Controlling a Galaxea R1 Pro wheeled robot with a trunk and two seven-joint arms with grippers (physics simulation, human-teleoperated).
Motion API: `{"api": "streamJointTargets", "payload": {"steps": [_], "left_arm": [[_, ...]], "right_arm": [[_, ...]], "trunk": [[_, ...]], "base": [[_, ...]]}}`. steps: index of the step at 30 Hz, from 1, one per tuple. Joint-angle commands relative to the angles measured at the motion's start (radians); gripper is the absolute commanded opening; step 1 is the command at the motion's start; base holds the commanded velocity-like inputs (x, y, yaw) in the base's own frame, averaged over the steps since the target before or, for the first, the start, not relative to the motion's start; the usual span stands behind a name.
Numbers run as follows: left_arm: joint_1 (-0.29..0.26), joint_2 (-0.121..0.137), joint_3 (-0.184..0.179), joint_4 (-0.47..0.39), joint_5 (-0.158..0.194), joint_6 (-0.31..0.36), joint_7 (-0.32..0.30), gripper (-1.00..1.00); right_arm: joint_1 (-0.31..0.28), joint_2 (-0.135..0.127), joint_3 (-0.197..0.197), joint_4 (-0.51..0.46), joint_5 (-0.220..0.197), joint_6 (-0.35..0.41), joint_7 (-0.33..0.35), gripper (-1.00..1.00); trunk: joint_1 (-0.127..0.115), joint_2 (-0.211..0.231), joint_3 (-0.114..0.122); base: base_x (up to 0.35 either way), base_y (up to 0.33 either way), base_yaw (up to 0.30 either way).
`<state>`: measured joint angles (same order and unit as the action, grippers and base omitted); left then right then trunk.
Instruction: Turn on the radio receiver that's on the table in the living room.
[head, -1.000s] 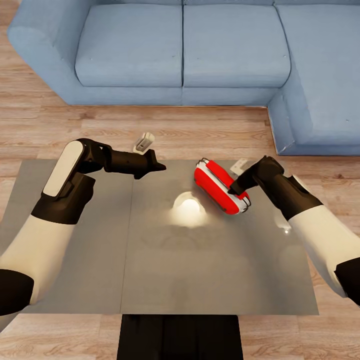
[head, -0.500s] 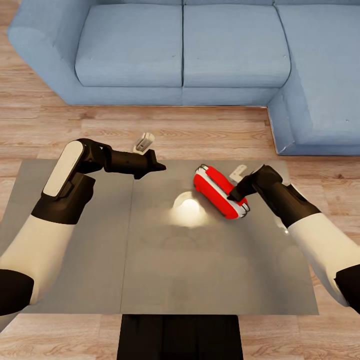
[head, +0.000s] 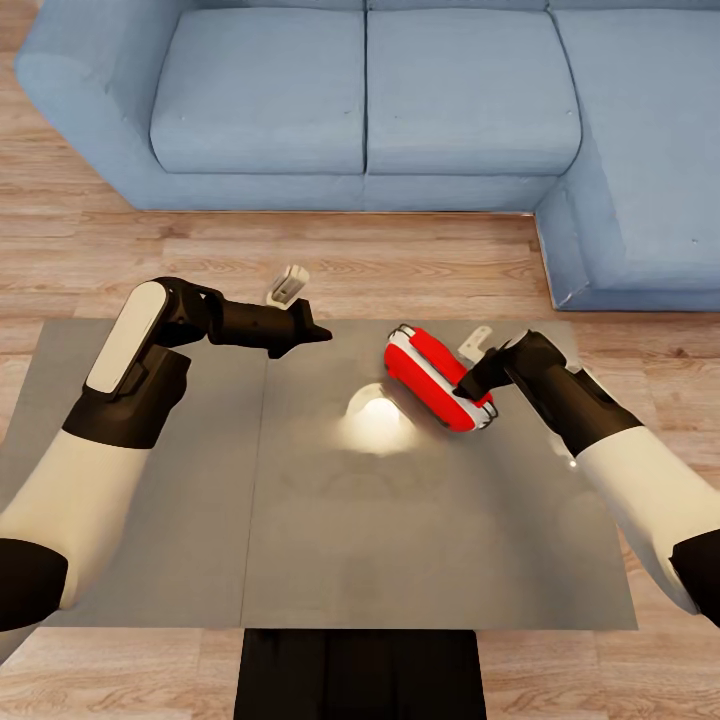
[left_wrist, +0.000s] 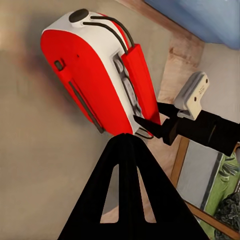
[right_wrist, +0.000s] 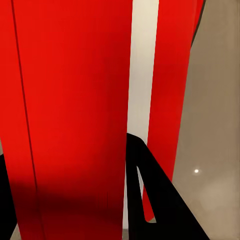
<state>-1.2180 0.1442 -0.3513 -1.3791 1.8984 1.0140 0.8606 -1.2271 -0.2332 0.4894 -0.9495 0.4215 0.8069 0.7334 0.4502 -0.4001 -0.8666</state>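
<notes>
Head view has the radio receiver (head: 437, 379) lying tilted on the grey counter (head: 330, 520), in the half nearer the blue sofa (head: 400, 100), just beside the bright lamp glare on the glossy top. My right claw (head: 468, 385) is at the radio's red body, fingertips touching it; from my right wrist camera I see one dark finger (right_wrist: 150, 200) lying against the red shell and white trim, but I cannot tell whether the claw is spread or pinching. My left claw (head: 318, 334) hangs over the counter, well apart from the radio, its fingers pressed together into a point. Left wrist view shows the radio's red handle bar (left_wrist: 142, 82).
</notes>
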Motion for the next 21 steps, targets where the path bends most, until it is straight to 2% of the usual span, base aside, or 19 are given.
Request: {"api": "streamJointTargets", "payload": {"steps": [1,14,15,21], "left_arm": [[0.000,0.000,0.000,0.000,0.000,0.000,0.000,-1.00],[0.000,-0.001,0.000,0.000,0.000,0.000,0.000,-1.00],[0.000,-0.001,0.000,0.000,0.000,0.000,0.000,-1.00],[0.000,-0.002,0.000,0.000,0.000,0.000,0.000,-1.00]], "right_arm": [[0.000,0.000,0.000,0.000,-0.002,0.000,0.000,-1.00],[0.000,0.000,0.000,0.000,-0.001,0.000,0.000,-1.00],[0.000,0.000,0.000,0.000,-0.001,0.000,0.000,1.00],[0.000,0.000,0.000,0.026,-0.003,-0.001,-0.001,1.00]], "trunk": [[0.000,0.000,0.000],[0.000,0.000,0.000],[0.000,0.000,0.000],[0.000,0.000,0.000]], "base": [[0.000,0.000,0.000],[0.000,0.000,0.000],[0.000,0.000,0.000],[0.000,0.000,0.000]]}}
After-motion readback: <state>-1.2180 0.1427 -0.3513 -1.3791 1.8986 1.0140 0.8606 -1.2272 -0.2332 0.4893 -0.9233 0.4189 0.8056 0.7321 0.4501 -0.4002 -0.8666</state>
